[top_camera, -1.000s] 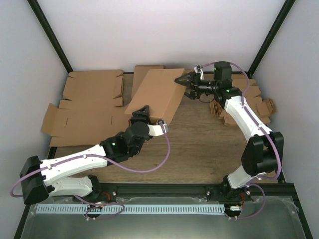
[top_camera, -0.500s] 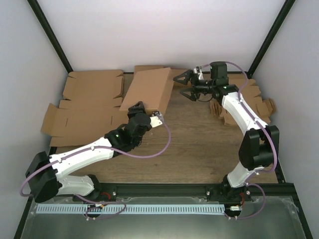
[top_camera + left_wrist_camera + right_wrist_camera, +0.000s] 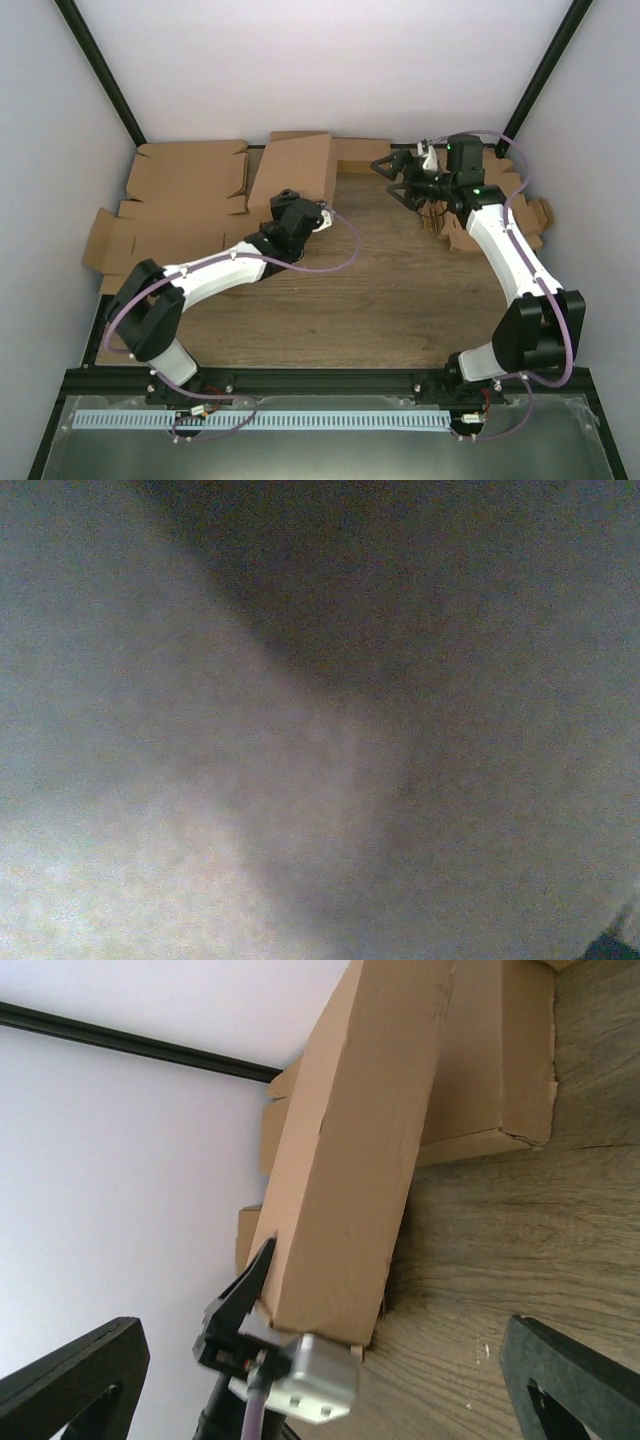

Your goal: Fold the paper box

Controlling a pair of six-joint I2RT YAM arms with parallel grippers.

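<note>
The paper box (image 3: pixel 295 170) is a brown cardboard mailer, tipped up on its edge at the back centre of the table. My left gripper (image 3: pixel 290 207) is at the box's near lower edge. In the right wrist view one black finger (image 3: pixel 245 1285) lies along the box (image 3: pixel 350 1180), and the other finger is hidden behind it. The left wrist view is filled by a close, blurred surface. My right gripper (image 3: pixel 386 177) is open and empty, a little to the right of the box and apart from it. Its fingers (image 3: pixel 70 1380) frame the right wrist view.
A flat die-cut cardboard sheet (image 3: pixel 175 215) lies at the left. A smaller cardboard box (image 3: pixel 355 152) lies behind the paper box, against the back wall. Small notched cardboard blanks (image 3: pixel 490 210) are stacked at the right. Black frame posts stand at both back corners.
My left arm has reached further back and lowered the box, moving it toward the back wall. My right gripper has drawn back to the right, away from the box's top edge.
</note>
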